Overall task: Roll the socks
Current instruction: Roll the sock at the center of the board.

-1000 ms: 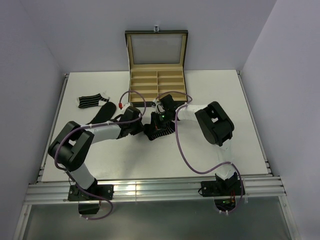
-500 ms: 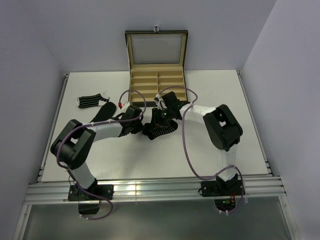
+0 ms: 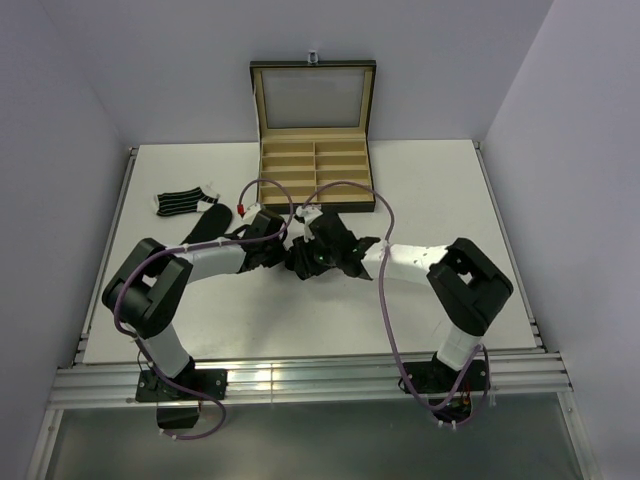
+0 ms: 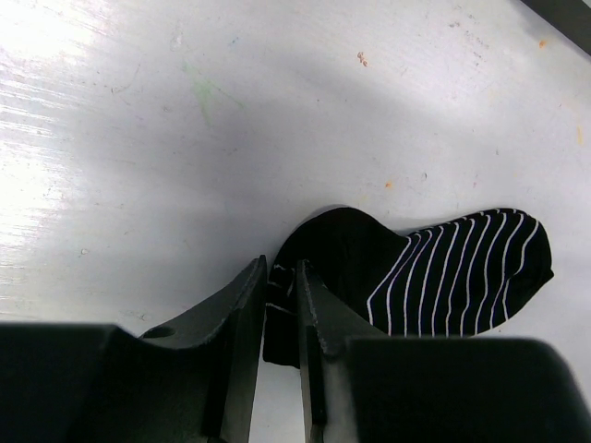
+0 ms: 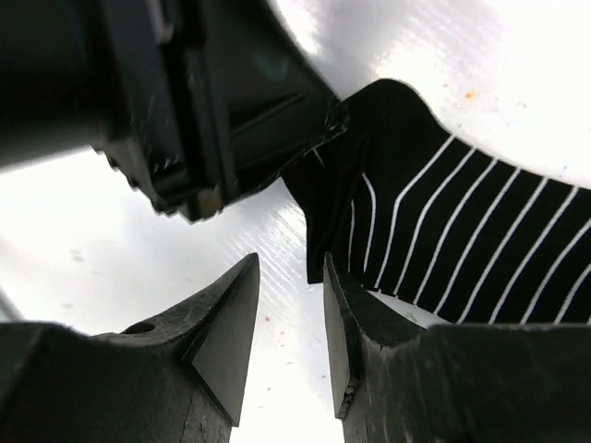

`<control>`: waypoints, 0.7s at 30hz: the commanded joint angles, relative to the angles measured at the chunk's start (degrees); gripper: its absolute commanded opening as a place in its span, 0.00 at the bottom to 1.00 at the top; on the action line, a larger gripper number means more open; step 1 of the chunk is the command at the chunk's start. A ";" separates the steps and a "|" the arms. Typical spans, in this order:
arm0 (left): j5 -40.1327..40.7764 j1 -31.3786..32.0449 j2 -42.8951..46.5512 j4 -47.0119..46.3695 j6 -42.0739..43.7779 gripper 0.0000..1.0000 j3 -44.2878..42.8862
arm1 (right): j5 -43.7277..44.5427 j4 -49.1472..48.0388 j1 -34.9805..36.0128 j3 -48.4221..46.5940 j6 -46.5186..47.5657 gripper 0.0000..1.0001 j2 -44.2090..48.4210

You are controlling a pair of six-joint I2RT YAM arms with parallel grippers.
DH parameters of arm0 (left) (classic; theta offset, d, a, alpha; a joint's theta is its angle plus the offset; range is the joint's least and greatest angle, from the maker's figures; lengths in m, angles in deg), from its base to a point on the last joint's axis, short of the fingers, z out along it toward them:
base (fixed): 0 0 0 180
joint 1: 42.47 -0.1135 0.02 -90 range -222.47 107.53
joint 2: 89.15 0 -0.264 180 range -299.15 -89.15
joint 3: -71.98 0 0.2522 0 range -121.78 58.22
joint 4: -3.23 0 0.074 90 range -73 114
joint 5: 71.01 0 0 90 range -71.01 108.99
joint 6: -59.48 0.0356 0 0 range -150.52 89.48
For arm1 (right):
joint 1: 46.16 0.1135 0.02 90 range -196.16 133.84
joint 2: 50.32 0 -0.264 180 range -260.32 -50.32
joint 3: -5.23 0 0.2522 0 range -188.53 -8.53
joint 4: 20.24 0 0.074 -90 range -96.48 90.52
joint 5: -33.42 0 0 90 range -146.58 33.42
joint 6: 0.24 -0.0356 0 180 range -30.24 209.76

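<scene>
A black sock with thin white stripes lies mid-table between my two grippers. My left gripper is shut on its plain black cuff edge; in the left wrist view the fabric is pinched between the jaws and the striped part trails right. My right gripper is open and empty, low over the table, with its right finger beside the sock's edge. The left gripper's body fills the right wrist view's upper left. Another striped sock and a plain black sock lie at the left.
A black compartmented box with tan lining stands open at the back centre, just beyond both grippers. Purple cables loop over both arms. The table's left edge runs near the spare socks.
My right arm has swung its elbow right and toward the near edge, and its gripper has risen a little beside the sock. My left gripper stays on the cuff.
</scene>
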 commanded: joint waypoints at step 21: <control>-1.41 0.37 -2.38 5.28 -0.05 0.27 1.87 | 13.72 -8.22 7.82 0.49 9.11 0.41 -5.18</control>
